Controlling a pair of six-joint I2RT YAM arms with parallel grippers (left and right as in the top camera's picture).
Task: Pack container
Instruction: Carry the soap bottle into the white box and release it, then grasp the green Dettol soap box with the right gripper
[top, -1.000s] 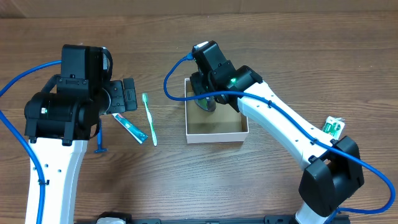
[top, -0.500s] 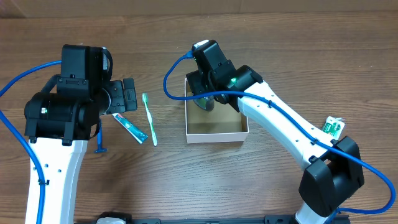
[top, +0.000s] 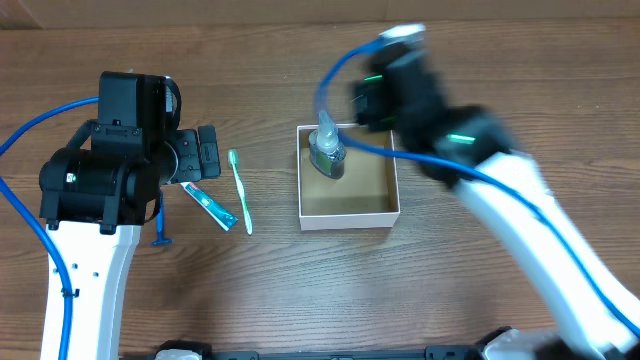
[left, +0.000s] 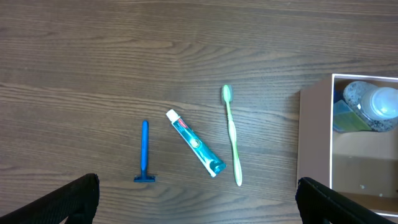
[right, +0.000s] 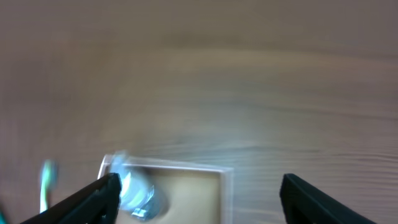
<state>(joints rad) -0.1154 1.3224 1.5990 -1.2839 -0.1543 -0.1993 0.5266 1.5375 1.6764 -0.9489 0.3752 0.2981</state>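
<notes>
Right gripper (right: 200, 185) lifted off the container (top: 350, 219), jaws spread wide, left gripper (left: 198, 183) likewise parted, square shallow white cardboard, brown inside, mouth upward, clear rounded bottle (top: 326, 152) inside

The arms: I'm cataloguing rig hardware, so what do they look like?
Both arms have black joint housings, white links and looping blue cables. The left arm shows a small green light; the right arm, blurred, shows green lights too. The fingers are plain black.

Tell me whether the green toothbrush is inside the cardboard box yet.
No, the green toothbrush lies on the wooden table, outside the box.
</notes>
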